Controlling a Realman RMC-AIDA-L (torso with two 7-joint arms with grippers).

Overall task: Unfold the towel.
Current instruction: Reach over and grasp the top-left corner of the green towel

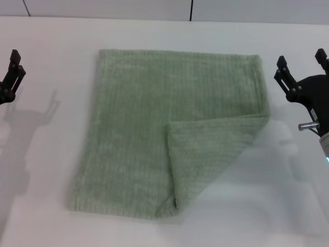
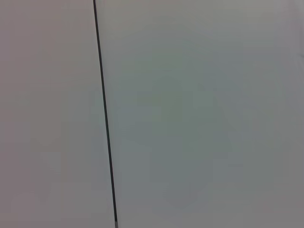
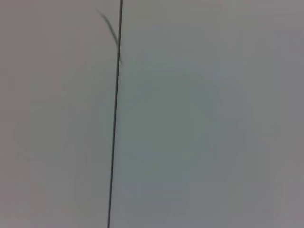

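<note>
Towel lies flat on the white table, its near right corner folded back over the cloth. Left gripper hangs well off its left edge, right gripper just beside its far right corner, fingers spread, holding nothing.

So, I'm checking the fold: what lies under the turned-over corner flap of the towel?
Under the flap only more of the same towel shows, flat on the white table. Whatever the flap covers is hidden.
</note>
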